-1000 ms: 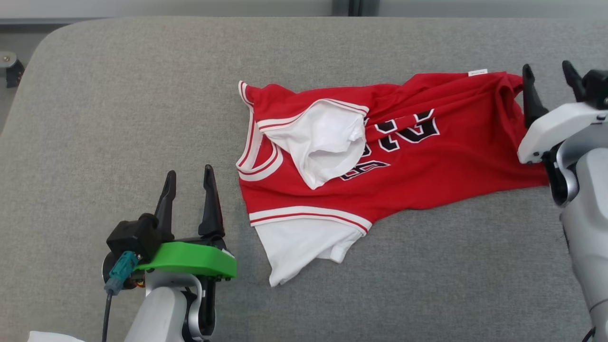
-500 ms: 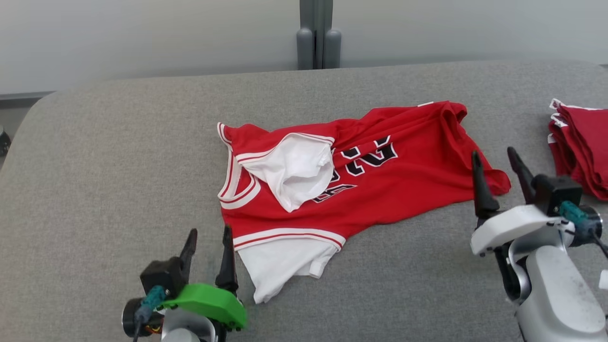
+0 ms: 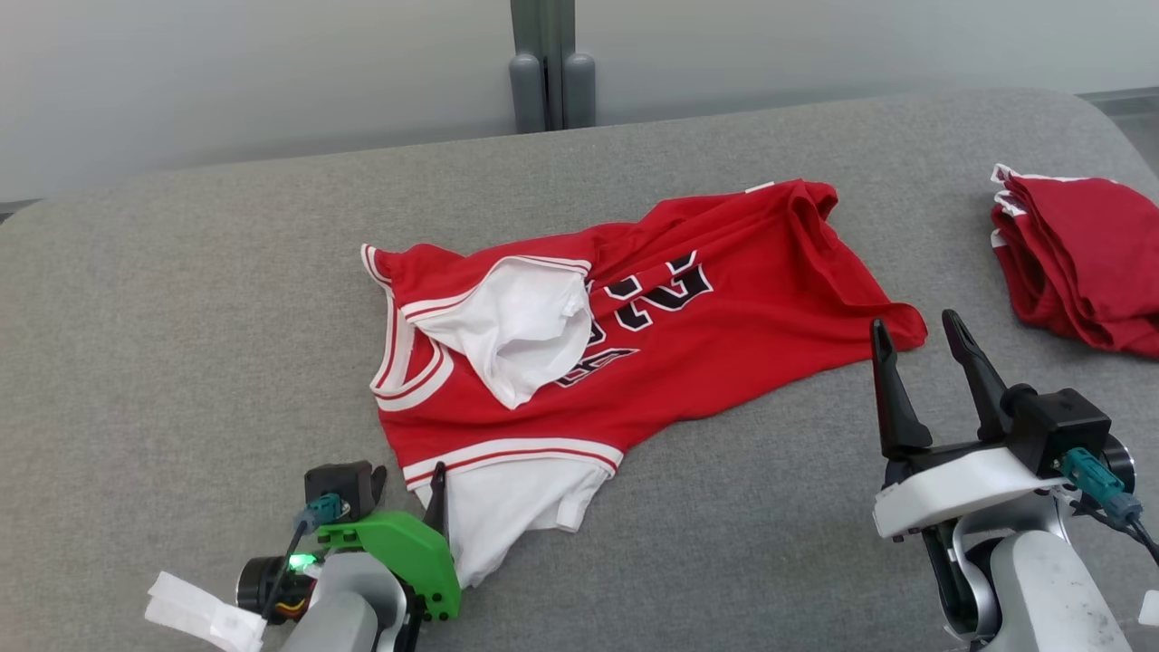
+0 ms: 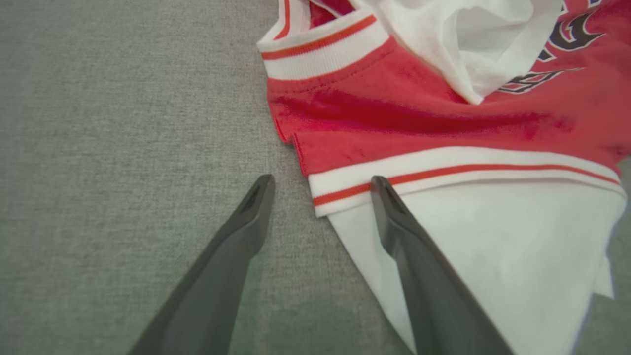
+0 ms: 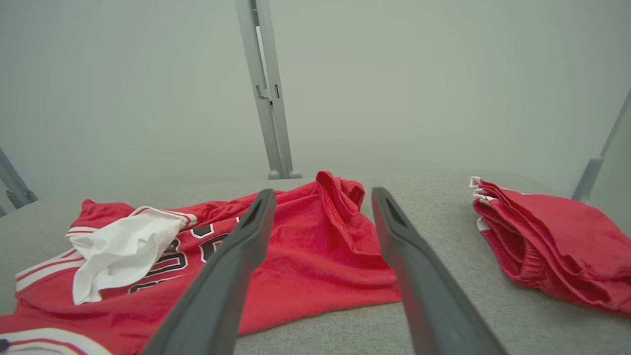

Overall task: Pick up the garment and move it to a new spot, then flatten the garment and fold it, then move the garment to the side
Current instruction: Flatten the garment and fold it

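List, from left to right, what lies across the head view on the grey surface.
left gripper → red jersey → right gripper → folded red pile

We look across a wide tabletop (image 3: 181, 317) covered in grey woven fabric, its far corners rounded off. Behind it rises a plain, pale grey wall (image 3: 226, 81), bare and smooth. A grey metal post (image 3: 541, 27) stands upright against that wall at the tabletop's far edge, with two rounded grey feet (image 3: 526, 95) at its base. In the right wrist view we also make out a slanted strut (image 5: 599, 158) at the right edge and a second strut (image 5: 15, 185) low at the far left. The light is soft and even, leaving only faint shadows on the fabric.
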Motion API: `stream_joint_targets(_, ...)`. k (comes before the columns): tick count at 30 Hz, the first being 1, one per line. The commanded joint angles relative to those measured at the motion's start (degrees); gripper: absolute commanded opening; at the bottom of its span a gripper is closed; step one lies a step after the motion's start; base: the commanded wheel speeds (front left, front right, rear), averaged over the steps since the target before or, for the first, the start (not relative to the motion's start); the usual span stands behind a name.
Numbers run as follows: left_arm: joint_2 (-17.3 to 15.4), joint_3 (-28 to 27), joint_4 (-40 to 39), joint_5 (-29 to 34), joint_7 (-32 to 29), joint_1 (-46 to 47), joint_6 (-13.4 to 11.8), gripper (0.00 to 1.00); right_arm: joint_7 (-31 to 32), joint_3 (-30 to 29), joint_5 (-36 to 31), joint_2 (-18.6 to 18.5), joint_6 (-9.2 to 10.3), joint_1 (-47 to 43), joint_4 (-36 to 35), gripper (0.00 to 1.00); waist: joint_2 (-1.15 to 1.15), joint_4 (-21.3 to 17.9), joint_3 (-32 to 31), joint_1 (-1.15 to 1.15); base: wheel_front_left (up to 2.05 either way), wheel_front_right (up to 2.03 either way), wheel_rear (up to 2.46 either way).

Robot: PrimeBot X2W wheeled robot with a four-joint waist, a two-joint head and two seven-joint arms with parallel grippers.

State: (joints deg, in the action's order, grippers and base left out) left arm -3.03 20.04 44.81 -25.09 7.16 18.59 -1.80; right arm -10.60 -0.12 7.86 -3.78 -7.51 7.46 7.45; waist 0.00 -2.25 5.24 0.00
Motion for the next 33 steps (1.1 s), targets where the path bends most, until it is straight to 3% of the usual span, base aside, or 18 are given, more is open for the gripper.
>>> stream_joint_targets(1,-0.27,-0.08,1.02,0.05,0.49,1.78,-0.49,0.52,0.24,0.05,-0.04,0.28,0.04,-0.61,-1.15,1.0,0.0,-1.2,1.29,0.0,0.0,0.0,0.0)
stream_joint_targets(2,-0.27,0.1,1.93,0.26,0.62,2.46,-0.61,0.28,0.47,0.1,-0.01,0.35,0.05,-0.79,-1.95,1.0,0.0,-1.5,1.72,0.0,0.0,0.0,0.0)
stream_joint_targets(4,-0.25,0.19,3.03,0.09,1.29,3.78,-0.2,0.01,0.64,0.07,-0.17,0.54,0.04,-1.0,-3.34,1.0,0.0,-1.98,2.46,0.0,0.0,0.0,0.0)
stream_joint_targets(16,-2.9,-1.28,4.86,1.48,6.51,15.11,-1.39,0.0,-0.39,-0.52,0.13,0.86,0.04,0.22,-6.58,1.0,0.0,-4.91,7.84,0.0,0.0,0.0,0.0)
stream_joint_targets(24,-3.73,-2.32,7.33,1.53,7.8,19.01,-0.6,0.0,-2.36,-0.03,1.22,0.87,0.04,1.1,-5.21,1.0,0.0,-5.88,9.08,0.0,0.0,0.0,0.0)
stream_joint_targets(25,-3.65,-2.5,7.06,1.55,7.96,18.88,-0.45,0.21,-2.65,-0.16,1.3,0.87,0.04,0.98,-5.04,1.0,0.0,-5.75,8.93,0.0,0.0,0.0,0.0)
stream_joint_targets(26,-3.59,-2.75,6.61,1.64,8.09,18.53,-0.35,0.84,-2.86,-0.29,1.38,0.87,0.04,0.74,-4.79,1.0,0.0,-5.56,8.69,0.0,0.0,0.0,0.0)
stream_joint_targets(27,-3.53,-3.06,5.48,1.94,8.14,18.17,-0.37,1.0,-2.92,-0.38,1.37,0.88,0.04,0.47,-4.52,1.0,0.0,-5.37,8.42,0.0,0.0,0.0,0.0)
stream_joint_targets(33,-2.89,-6.53,-3.19,3.3,8.01,12.16,-0.51,1.0,-3.67,-0.65,1.68,0.86,0.04,-0.71,-3.3,1.0,0.0,-3.73,6.0,0.0,0.0,0.0,0.0)
